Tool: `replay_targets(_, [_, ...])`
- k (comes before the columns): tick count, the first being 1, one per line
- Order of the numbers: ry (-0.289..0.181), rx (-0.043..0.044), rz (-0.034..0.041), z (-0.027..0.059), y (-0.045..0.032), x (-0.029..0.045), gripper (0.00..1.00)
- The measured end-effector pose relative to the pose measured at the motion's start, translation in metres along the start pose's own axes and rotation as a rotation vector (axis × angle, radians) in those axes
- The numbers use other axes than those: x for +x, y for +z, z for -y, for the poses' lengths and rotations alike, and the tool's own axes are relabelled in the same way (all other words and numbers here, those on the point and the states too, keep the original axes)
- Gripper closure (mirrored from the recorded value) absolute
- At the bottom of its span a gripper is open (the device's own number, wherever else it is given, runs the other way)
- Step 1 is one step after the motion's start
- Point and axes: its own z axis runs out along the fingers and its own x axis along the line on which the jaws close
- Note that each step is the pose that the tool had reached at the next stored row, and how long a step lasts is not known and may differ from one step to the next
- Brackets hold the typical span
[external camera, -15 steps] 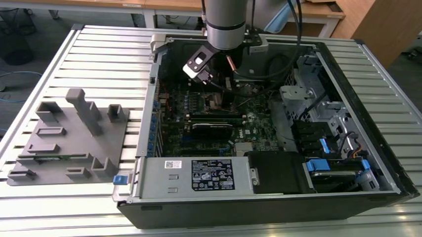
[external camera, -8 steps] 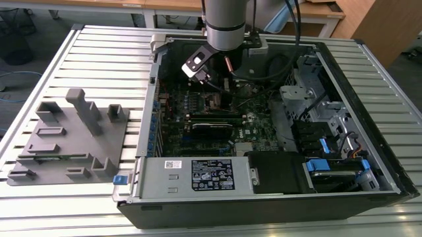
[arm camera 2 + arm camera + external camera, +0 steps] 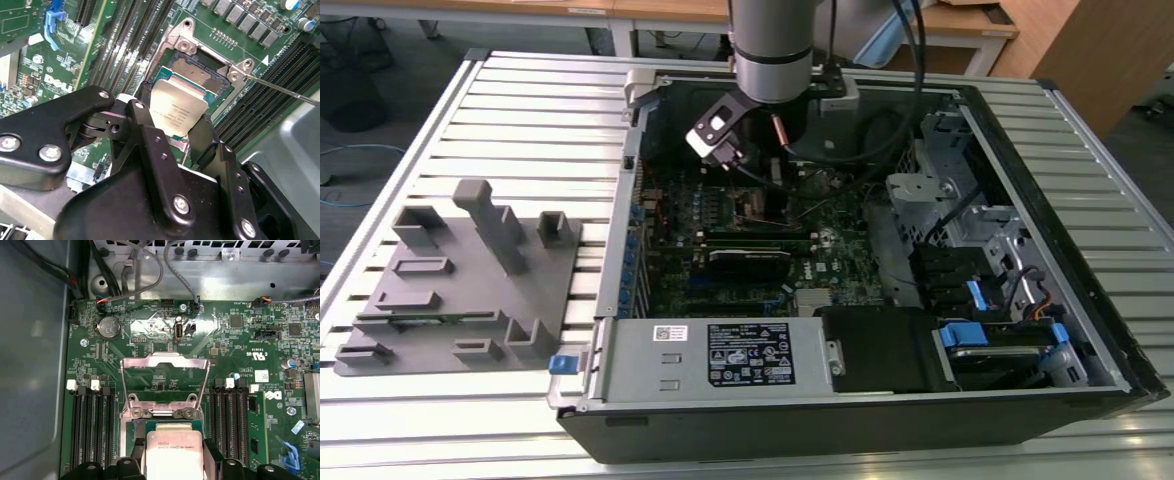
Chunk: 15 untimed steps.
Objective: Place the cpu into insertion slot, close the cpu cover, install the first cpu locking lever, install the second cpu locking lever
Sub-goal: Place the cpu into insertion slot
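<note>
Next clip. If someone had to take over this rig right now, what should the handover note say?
Gripper: jaws shut on the cpu, one on each side.
Cpu: held directly over the insertion slot on the green motherboard. It does not look seated yet.
Cpu cover: swung up and open, hinged at the slot's edge.
Thin metal lever: stands free beside the slot, not fastened.
Done: the cpu has been brought to the slot.
Left: seat the cpu, close the cover, fasten both locking levers.
</note>
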Motion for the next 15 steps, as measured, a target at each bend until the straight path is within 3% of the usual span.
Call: replay_targets(15, [0.011,-0.0006,0.0012,0.0022,0.0076,0.0054,0.46])
